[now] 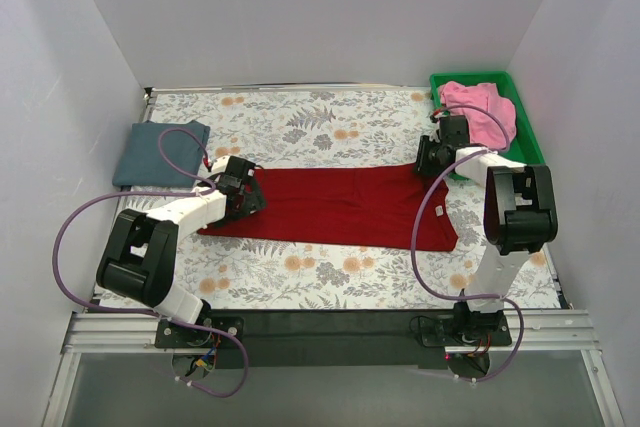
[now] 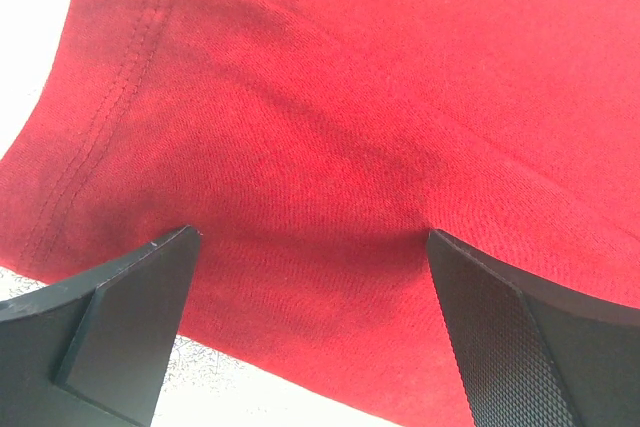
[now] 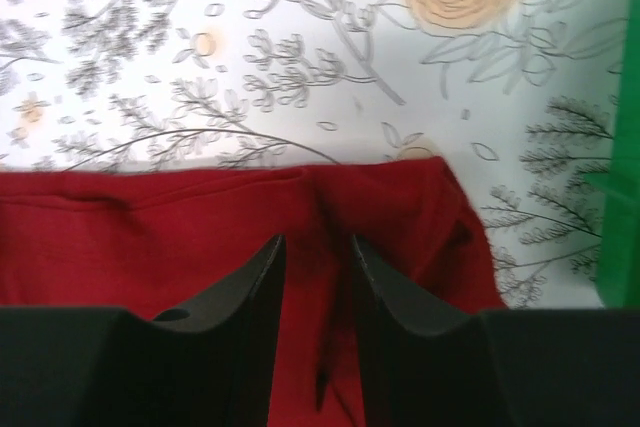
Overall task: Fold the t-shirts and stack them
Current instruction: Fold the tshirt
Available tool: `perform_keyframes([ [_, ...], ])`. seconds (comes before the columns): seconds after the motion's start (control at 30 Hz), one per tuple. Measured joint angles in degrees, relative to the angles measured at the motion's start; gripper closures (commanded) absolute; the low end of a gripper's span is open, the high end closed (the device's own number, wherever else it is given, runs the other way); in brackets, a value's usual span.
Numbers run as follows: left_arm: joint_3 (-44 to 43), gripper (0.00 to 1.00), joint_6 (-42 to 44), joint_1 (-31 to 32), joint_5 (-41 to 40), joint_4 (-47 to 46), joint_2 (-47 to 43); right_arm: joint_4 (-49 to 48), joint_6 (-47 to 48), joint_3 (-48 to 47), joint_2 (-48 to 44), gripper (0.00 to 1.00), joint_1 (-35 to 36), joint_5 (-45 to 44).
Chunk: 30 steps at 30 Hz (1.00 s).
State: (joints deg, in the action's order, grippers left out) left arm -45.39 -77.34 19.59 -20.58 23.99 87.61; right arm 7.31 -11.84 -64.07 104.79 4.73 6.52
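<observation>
Hem first: left end effector (image 2: 311,235) gapes over dark red t-shirt (image 1: 330,205), should clamp it; right end effector (image 3: 316,239) pinches far right corner; lift together.

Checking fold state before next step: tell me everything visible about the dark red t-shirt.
The dark red t-shirt is soft knit cloth with a double-stitched hem, folded into a long band lying flat across the middle of the floral tablecloth. The left gripper stands open over its left end; the right gripper appears to pinch a ridge at its far right corner.
</observation>
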Motion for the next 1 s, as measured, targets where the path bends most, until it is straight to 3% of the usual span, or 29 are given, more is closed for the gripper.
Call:
perform_keyframes([
  [0.23, 0.02, 0.09, -1.55, -0.2, -1.16, 0.83, 0.11, -0.28, -2.21, 1.14, 0.04, 0.67, -0.37, -11.02],
  [0.53, -0.17, 0.05, -2.58, -1.25, -0.13, 3.08, -0.87, 2.82, -2.1, 0.96, -1.2, 0.66, 0.9, -16.2],
  [0.83, -9.44, 0.05, -2.32, -1.7, 1.16, 10.64, -3.63, 5.33, -6.38, 6.4, -18.84, 0.59, 6.45, -11.93],
  [0.93, -12.63, 0.14, -2.19, -1.7, 1.25, 10.29, -2.56, 6.19, -9.42, 13.2, -24.11, 0.52, 8.35, -8.94],
  [1.0, -14.19, 0.15, -2.19, -1.79, 1.25, 10.05, -0.33, 7.04, -11.04, 17.88, -25.99, 0.5, 9.25, -7.13],
])
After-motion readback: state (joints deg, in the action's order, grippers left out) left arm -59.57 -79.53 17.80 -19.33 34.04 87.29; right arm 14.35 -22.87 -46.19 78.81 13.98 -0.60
